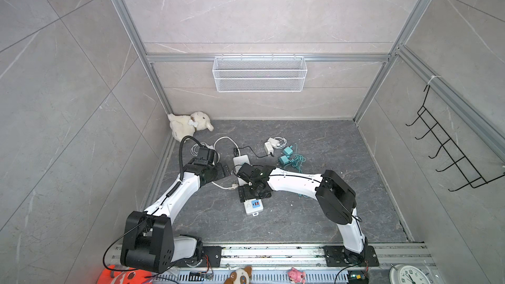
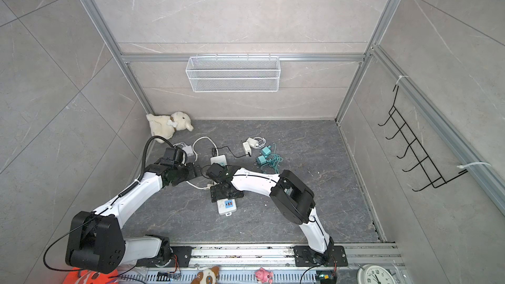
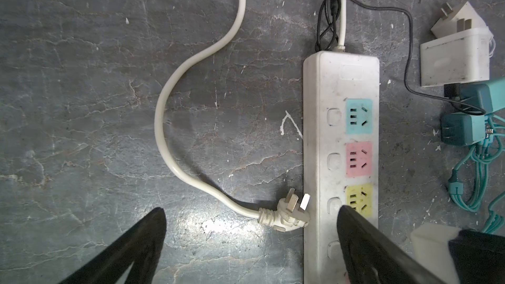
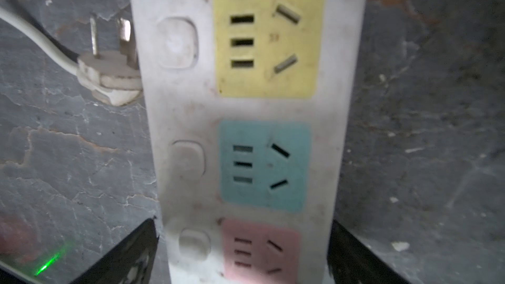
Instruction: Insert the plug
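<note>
On the slate floor (image 1: pixel 314 219), bare along the near edge and right side, the right gripper (image 4: pixel 243 222) stands spread wide astride the strip (image 4: pixel 177 110), gripping nothing. Just beyond, the plug (image 3: pixel 291 213) lies against the strip's edge, inside the left gripper (image 3: pixel 250 209), fully parted and empty, one finger over the yellow socket (image 3: pixel 359 198). Chargers (image 1: pixel 284 157) crowd the floor farther back.
</note>
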